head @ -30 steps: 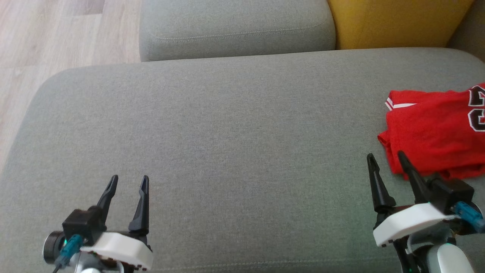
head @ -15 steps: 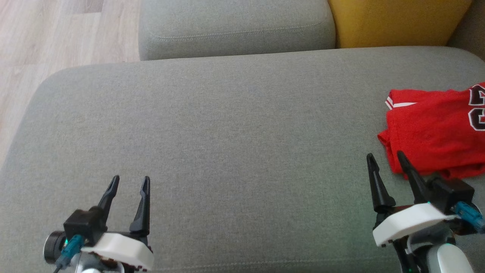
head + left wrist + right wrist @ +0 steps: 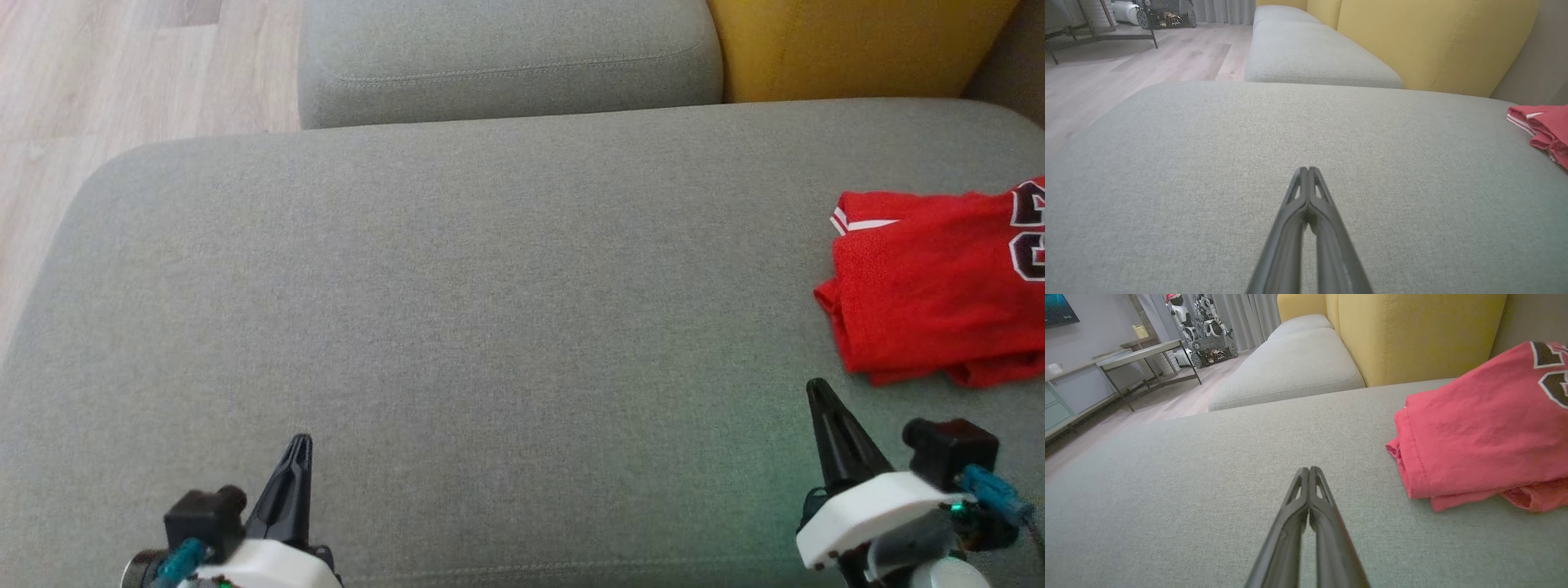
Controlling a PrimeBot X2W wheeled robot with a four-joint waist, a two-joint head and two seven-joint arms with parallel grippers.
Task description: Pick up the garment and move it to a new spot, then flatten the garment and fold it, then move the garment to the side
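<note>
The folded red jersey lay by the right edge of the woven grey cushion, with broad flat room to its left. The left gripper and right gripper sat clenched on nothing at the near edge.

A folded red garment lies at the right edge of the grey sofa seat; the right gripper, fingers pressed together, sits near it, not touching; the left gripper, likewise closed, points up at lower left; a yellow backrest and wooden floor lie beyond.
</note>
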